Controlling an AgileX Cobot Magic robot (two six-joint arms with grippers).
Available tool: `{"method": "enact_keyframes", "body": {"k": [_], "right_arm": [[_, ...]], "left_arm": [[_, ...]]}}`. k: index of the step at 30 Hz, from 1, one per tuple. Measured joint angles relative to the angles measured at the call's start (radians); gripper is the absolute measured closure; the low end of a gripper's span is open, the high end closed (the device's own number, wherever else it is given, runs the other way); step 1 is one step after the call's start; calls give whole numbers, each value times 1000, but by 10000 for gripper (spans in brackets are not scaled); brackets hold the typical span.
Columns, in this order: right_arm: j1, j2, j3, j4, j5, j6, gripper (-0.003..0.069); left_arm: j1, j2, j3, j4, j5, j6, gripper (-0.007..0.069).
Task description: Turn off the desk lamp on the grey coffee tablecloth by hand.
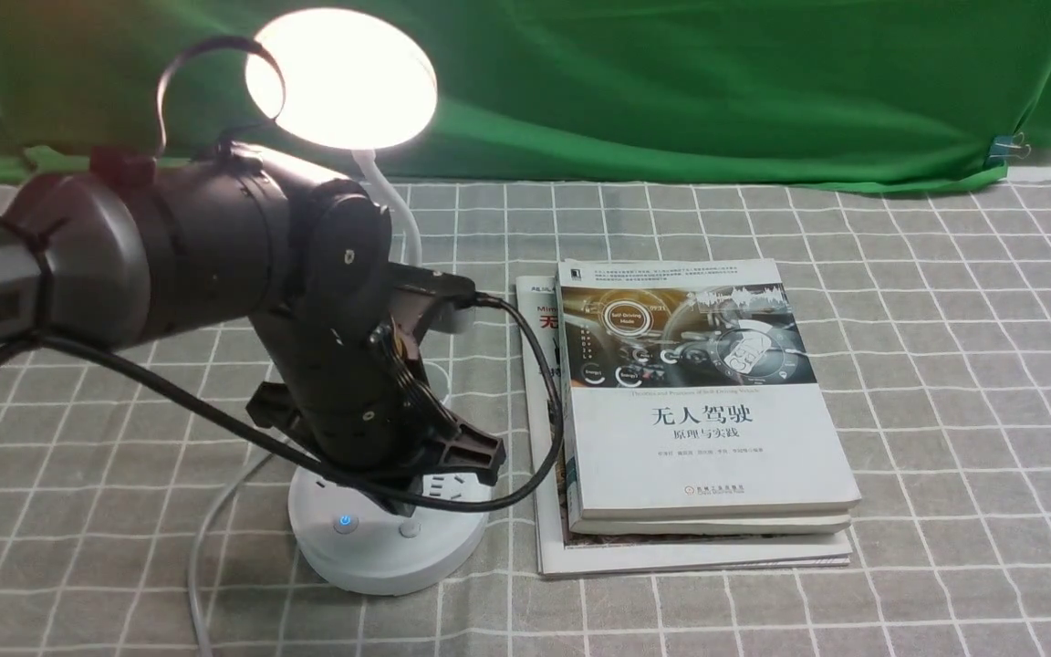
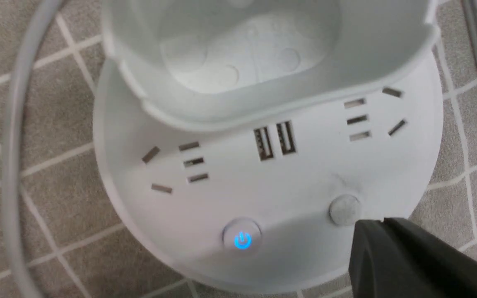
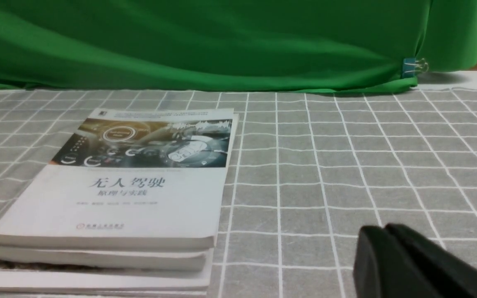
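left arm: glossy black | joints: rounded | screws: small, silvery | cable: black

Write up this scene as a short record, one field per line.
desk lamp: white, disc head lit
power button: round, glowing blue
second button: round, unlit
left gripper: black, shut, over lamp base; contact unclear
right gripper: black, shut, holding nothing
books: stacked, right of lamp
tablecloth: grey, white grid
backdrop: green cloth

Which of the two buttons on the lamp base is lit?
The button nearer the lamp's grey cable is lit, showing a blue power symbol. The other button, on the books' side, is plain and unlit.
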Motion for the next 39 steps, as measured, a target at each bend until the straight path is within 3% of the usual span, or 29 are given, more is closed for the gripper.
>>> {"method": "enact_keyframes", "body": {"k": [14, 31, 39], "right_arm": [[0, 0, 0, 0, 0, 0, 624], [0, 0, 0, 0, 0, 0, 624], [0, 0, 0, 0, 0, 0, 624]], "left_arm": [[0, 97, -9, -6, -20, 11, 629], [-15, -43, 8, 3, -16, 30, 629], [-43, -374, 297, -12, -253, 42, 629]]}}
